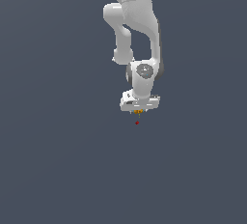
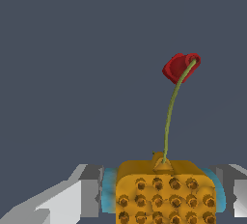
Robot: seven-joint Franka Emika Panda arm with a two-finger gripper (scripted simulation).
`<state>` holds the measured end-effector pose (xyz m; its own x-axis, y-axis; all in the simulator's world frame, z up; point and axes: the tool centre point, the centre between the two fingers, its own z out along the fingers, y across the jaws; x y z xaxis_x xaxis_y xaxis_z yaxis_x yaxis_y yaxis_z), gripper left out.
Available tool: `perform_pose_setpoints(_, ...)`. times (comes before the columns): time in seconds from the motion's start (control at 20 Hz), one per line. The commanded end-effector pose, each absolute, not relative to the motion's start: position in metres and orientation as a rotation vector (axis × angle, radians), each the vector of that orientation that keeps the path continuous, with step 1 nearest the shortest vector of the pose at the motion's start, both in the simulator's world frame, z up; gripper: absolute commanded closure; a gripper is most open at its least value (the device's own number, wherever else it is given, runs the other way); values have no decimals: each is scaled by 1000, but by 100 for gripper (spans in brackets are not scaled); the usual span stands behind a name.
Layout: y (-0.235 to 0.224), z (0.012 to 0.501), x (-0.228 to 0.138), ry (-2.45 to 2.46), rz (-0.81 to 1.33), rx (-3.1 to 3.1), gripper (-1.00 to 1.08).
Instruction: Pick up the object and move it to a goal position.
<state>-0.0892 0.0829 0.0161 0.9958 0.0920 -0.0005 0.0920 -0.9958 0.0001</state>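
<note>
The object [image 2: 164, 191] fills the low part of the wrist view. It is an orange-yellow block covered in round bumps. A thin green stalk [image 2: 169, 117] rises from it to a small red blob [image 2: 181, 67]. My gripper [image 2: 163, 203] is shut on the object, and grey fingers [image 2: 91, 189] press both of its sides. In the exterior view the object [image 1: 138, 112] is a tiny orange speck just under the white gripper [image 1: 139, 109]. A red dot [image 1: 137, 122] sits a little below it.
The white arm [image 1: 137, 30] comes down from the top of the exterior view. Behind everything is a flat, even grey-blue ground [image 1: 58, 160] with no other objects or edges in sight.
</note>
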Motion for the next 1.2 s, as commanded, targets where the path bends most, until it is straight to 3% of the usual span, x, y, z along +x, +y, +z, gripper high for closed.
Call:
perform_pose_setpoints(0.0, 83, 17, -89, 144, 0, 3138, 108)
perform_pose_setpoints(0.5, 94, 54, -77, 144, 0, 3138, 108)
perform_pose_setpoints(1.15, 129, 164, -39, 144, 0, 3139, 108)
